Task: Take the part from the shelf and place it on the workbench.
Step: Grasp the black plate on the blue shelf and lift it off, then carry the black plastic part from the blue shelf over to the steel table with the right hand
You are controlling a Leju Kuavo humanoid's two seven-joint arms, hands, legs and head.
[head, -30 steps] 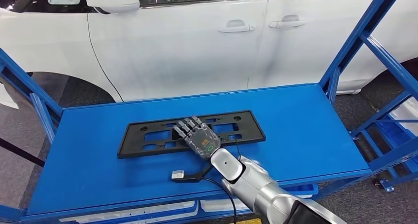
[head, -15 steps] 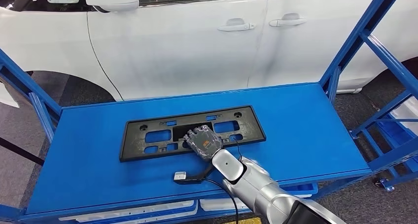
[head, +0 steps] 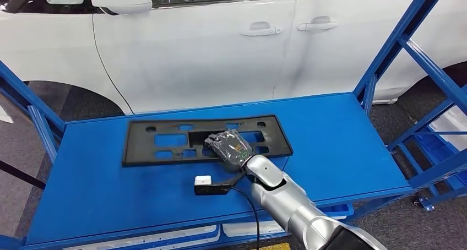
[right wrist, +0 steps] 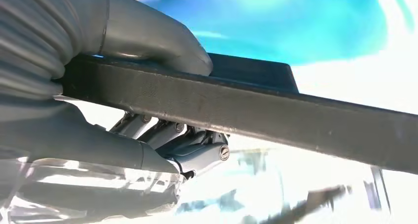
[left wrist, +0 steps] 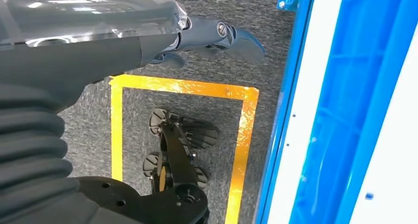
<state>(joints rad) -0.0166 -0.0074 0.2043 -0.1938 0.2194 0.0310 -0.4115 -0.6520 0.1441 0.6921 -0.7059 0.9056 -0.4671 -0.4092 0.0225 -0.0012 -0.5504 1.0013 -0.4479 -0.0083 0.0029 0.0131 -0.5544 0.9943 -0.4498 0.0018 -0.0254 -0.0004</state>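
The part point(head: 165, 141) is a flat black plastic frame with several cut-outs, held lengthwise just above the blue shelf top point(head: 341, 145). My right hand point(head: 230, 145) sits at the middle of its near edge, fingers curled over it. In the right wrist view the grey thumb point(right wrist: 148, 34) presses one face of the black bar point(right wrist: 276, 113) and the fingers clamp the other face, so the hand grips the part. My left hand point(left wrist: 98, 46) hangs beside the shelf over the floor, fingers apart and holding nothing.
A white car point(head: 220, 52) stands close behind the shelf. Blue uprights point(head: 396, 41) rise at both ends. A small black and white box point(head: 205, 185) on a cable lies near my right wrist. White bins point(head: 165, 236) sit on the level below. Yellow tape point(left wrist: 241, 135) marks the floor.
My right hand's fingers, spread flat on the part a second ago, have curled and closed on its near edge. The part has shifted slightly left and away.
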